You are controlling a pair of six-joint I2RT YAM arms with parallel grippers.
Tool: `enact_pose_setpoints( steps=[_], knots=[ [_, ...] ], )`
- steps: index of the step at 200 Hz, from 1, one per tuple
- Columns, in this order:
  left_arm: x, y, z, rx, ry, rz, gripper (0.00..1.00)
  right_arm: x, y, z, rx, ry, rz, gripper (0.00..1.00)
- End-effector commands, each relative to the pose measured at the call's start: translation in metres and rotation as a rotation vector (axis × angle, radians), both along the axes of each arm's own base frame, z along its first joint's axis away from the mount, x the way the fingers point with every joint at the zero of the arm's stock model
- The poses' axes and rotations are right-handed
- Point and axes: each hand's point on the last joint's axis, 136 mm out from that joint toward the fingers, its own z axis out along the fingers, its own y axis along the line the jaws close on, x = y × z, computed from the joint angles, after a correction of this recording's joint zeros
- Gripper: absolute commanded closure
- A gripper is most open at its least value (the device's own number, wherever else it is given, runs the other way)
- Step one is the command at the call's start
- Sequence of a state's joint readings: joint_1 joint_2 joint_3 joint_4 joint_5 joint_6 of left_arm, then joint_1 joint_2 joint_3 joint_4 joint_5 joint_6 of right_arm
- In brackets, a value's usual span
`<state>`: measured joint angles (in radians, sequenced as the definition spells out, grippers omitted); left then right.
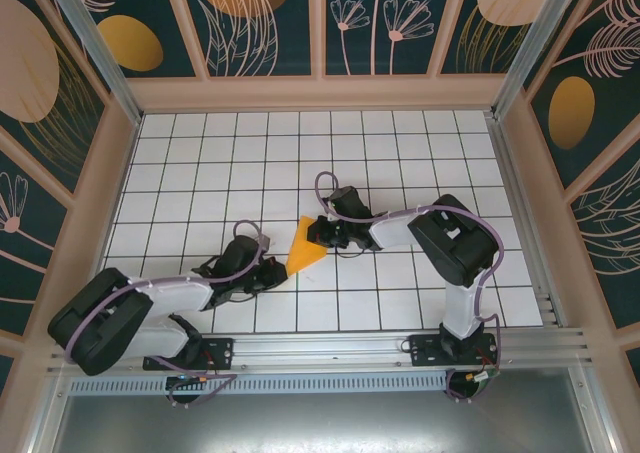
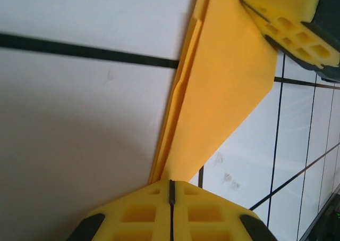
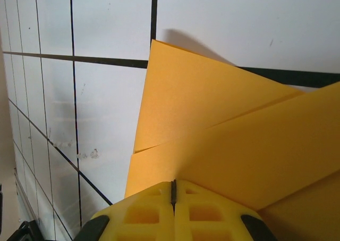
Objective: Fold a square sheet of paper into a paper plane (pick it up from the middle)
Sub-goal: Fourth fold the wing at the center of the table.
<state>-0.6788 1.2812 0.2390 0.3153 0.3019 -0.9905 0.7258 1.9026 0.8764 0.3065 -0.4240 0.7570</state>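
The left gripper (image 1: 274, 269), nearest the arm bases, is fully closed and pinches the near tip of the paper (image 1: 305, 245). From that pinch the paper runs forward as a narrow orange-yellow wedge, widening away from the jaws, with stacked layers visible along its left edge. At the far end, the right gripper (image 1: 322, 235) is likewise fully closed and clamps the opposite, wider corner, so the paper spans between the two grippers just above the table (image 1: 200, 153). In the right wrist view, overlapping folded flaps fan out ahead of the jaws. Judged from this, several folds are complete and the flat square is gone. The slim dart with a sharp nose and centre crease is not yet formed, and the final narrowing folds appear outstanding.
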Motion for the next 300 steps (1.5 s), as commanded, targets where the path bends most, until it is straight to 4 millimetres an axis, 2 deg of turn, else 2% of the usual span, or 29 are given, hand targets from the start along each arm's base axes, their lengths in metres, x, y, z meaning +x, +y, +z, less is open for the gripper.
enact_pose_setpoints(
  steps=[1,32,56,88,104,118,141,162,193,218,239,277,300],
  knots=[
    [-0.041,0.037,-0.041,0.146,0.184,0.031,0.94,-0.011,-0.034,-0.040,-0.178,0.070,-0.047,0.93],
    [-0.038,0.039,-0.033,0.145,0.158,0.042,0.94,-0.011,-0.032,-0.040,-0.170,0.072,-0.046,0.93],
    [-0.022,0.028,-0.005,0.087,0.068,0.047,0.94,-0.011,-0.032,-0.037,-0.168,0.070,-0.048,0.93],
    [0.010,0.009,0.041,-0.006,-0.086,0.061,0.90,-0.010,-0.031,-0.036,-0.159,0.070,-0.054,0.93],
    [0.025,-0.002,0.056,-0.020,-0.134,0.053,0.90,-0.010,-0.030,-0.037,-0.158,0.073,-0.055,0.93],
    [0.035,-0.011,0.060,-0.022,-0.150,0.039,0.89,-0.011,-0.030,-0.037,-0.156,0.074,-0.056,0.92],
    [0.047,-0.020,0.048,0.016,-0.134,0.019,0.89,-0.010,-0.029,-0.035,-0.152,0.068,-0.055,0.92],
    [0.047,-0.029,0.031,0.020,-0.089,-0.016,0.90,-0.008,-0.027,-0.030,-0.141,0.058,-0.052,0.92],
    [0.033,-0.013,-0.003,0.111,-0.001,-0.005,0.95,0.000,-0.020,-0.010,-0.106,0.020,-0.043,0.91],
    [0.021,-0.002,-0.016,0.135,0.027,0.001,0.97,0.006,-0.008,0.014,-0.062,-0.022,-0.022,0.91],
    [0.015,0.004,-0.024,0.156,0.044,0.002,0.98,0.003,0.002,0.034,-0.022,-0.057,0.005,0.91],
    [0.015,0.004,-0.028,0.168,0.051,-0.002,0.98,-0.020,0.017,0.036,-0.014,-0.053,0.060,0.91],
    [0.016,0.003,-0.027,0.168,0.050,-0.004,0.99,-0.031,0.023,0.026,-0.016,-0.019,0.074,0.92]
  ],
)
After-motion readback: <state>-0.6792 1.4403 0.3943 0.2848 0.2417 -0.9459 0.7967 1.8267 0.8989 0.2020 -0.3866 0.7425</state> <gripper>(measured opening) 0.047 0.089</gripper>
